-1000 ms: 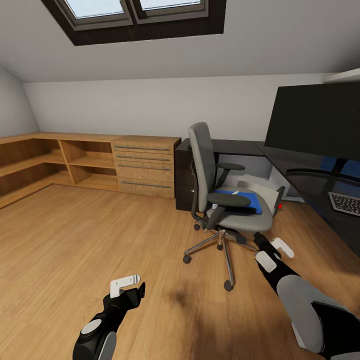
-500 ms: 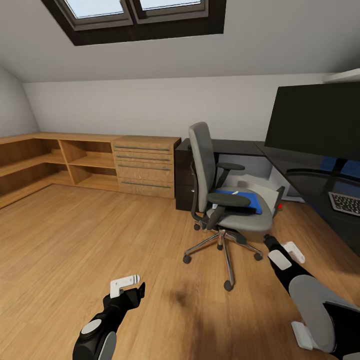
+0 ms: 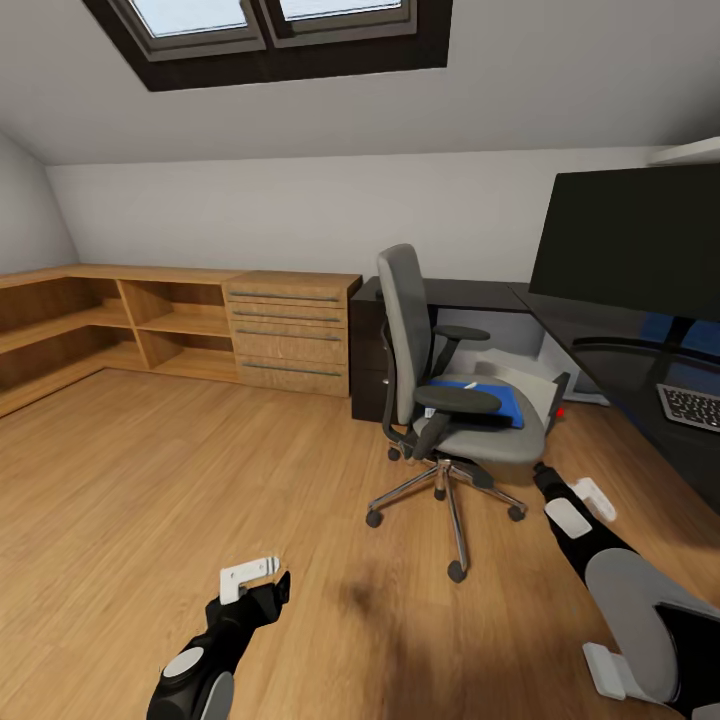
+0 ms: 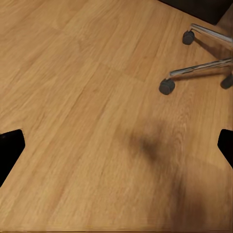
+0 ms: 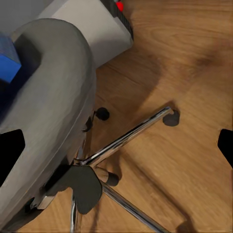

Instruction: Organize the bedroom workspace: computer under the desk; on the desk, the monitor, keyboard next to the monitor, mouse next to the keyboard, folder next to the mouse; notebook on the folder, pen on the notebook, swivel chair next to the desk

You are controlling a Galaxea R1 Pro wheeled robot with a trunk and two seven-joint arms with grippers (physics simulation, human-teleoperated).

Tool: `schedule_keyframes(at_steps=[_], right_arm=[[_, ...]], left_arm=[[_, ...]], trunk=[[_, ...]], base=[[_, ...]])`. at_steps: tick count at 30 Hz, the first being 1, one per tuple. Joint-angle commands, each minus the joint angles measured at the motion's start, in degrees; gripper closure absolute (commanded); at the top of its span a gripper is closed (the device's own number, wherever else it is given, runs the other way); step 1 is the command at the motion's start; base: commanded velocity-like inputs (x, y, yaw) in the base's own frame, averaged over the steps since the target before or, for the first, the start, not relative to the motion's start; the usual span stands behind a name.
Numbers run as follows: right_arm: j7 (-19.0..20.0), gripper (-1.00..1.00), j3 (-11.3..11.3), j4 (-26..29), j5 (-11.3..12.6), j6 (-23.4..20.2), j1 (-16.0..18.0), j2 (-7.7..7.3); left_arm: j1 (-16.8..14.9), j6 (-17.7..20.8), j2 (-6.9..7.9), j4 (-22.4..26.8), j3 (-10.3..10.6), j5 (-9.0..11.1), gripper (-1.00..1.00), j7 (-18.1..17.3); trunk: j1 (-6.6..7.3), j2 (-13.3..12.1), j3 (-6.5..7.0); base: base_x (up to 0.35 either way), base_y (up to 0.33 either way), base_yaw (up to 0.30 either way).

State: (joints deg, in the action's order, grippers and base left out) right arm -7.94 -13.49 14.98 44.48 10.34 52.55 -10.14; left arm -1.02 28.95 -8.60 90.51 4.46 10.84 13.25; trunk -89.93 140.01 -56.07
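The right gripper (image 3: 592, 497) is hanging empty just beside the front edge of the chair (image 3: 455, 400) seat, well above the floor (image 3: 200, 470); its fingers look parted, with dark tips at both edges of the right wrist view and nothing between them. Over the last second it has been drifting outward and lower, away from the seat rather than toward it, so no reach for the folder (image 3: 485, 397) is under way yet. The left gripper (image 3: 255, 577) is held well above bare floor, also spread and holding nothing, and has sunk only slightly.

The folder is lying flat on the seat with a small white object on it, probably the pen (image 3: 472, 384), though it is too small to be sure. The chair is standing just off the desk (image 3: 600, 350), turned side-on. The monitor (image 3: 630, 240) and keyboard (image 3: 692, 405) are already sitting on the desk. The computer (image 3: 520, 375) is showing behind the chair, under the desk edge.

The right arm seems to be repositioning, likely to come at the seat from a better angle; the folder transfer is not yet begun.
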Motion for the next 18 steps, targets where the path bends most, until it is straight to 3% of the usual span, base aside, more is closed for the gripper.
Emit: schedule_keyframes(at_steps=[1,4,14,18], right_arm=[[-0.1,-1.0,-0.1,-0.07,0.27,-0.12,0.03,-0.01],[-0.76,-1.0,0.1,-0.35,-0.68,0.23,-0.15,0.21],[-1.79,-1.0,3.17,-1.27,2.56,3.35,-0.69,-0.65],[-1.77,-1.0,3.2,-1.27,2.71,3.37,-0.69,-0.67]], left_arm=[[0.3,-0.13,0.0,0.07,0.07,0.6,-1.0,0.52],[0.6,-0.27,-0.05,0.3,0.13,0.55,-1.0,0.49],[0.76,0.03,0.76,0.43,0.44,0.5,-1.0,0.55],[0.76,-0.01,0.77,0.44,0.46,0.5,-1.0,0.51]], trunk=[[0.01,0.02,-0.05],[0.01,0.02,-0.05],[0.01,0.02,-0.05],[0.01,0.02,-0.05]], base=[[0.0,0.0,0.0],[0.0,0.0,0.0],[0.0,0.0,0.0],[0.0,0.0,0.0]])
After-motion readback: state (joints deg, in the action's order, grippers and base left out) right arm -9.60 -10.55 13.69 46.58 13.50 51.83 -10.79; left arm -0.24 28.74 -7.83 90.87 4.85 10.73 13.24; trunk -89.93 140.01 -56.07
